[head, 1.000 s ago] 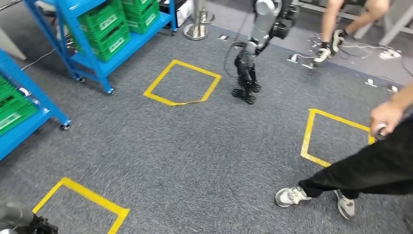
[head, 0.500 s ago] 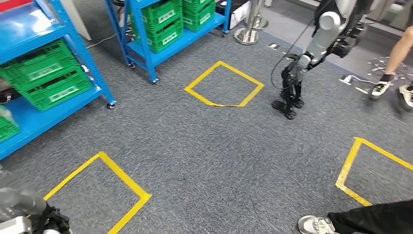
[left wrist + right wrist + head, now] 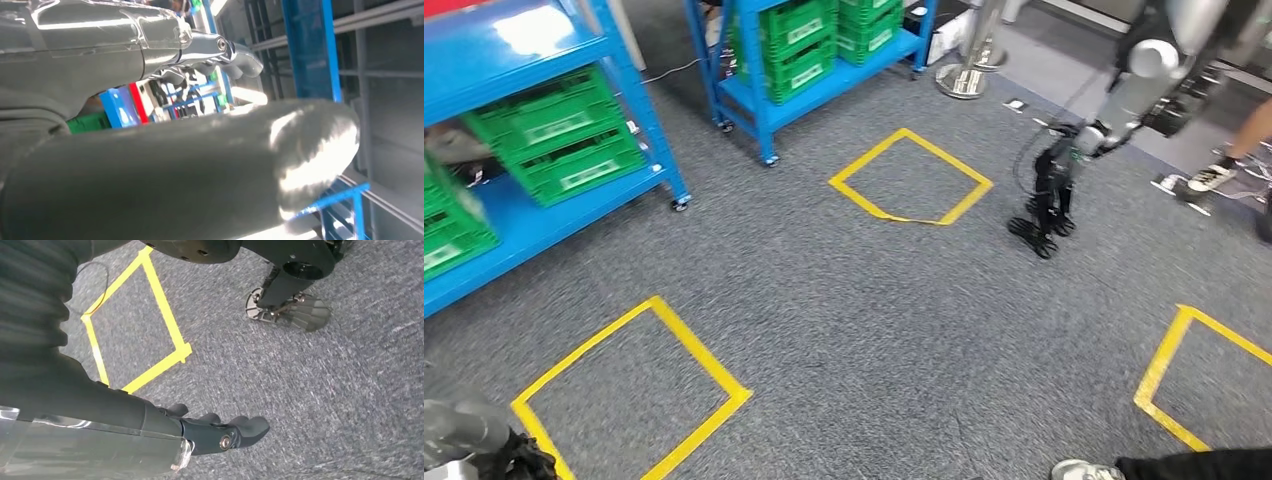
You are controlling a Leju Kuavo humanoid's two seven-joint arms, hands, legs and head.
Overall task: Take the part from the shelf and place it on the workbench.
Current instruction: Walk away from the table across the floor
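Head view: grey carpeted floor (image 3: 874, 330) marked with yellow tape squares (image 3: 911, 177). Two blue metal shelf racks (image 3: 639, 110) on castors stand at the far left, loaded with green slotted plastic crates (image 3: 559, 135); the part to be taken cannot be made out among them. A second silver-armed robot (image 3: 1114, 110) stands beyond the middle square, and a person's grey shoe (image 3: 1084, 470) enters at the near edge. Left hand (image 3: 220, 52): hangs beside the racks, fingers (image 3: 245, 55) lightly curled and holding nothing. Right hand (image 3: 220, 432): hangs above the carpet near a tape square, fingers (image 3: 250, 426) extended, apart and empty.
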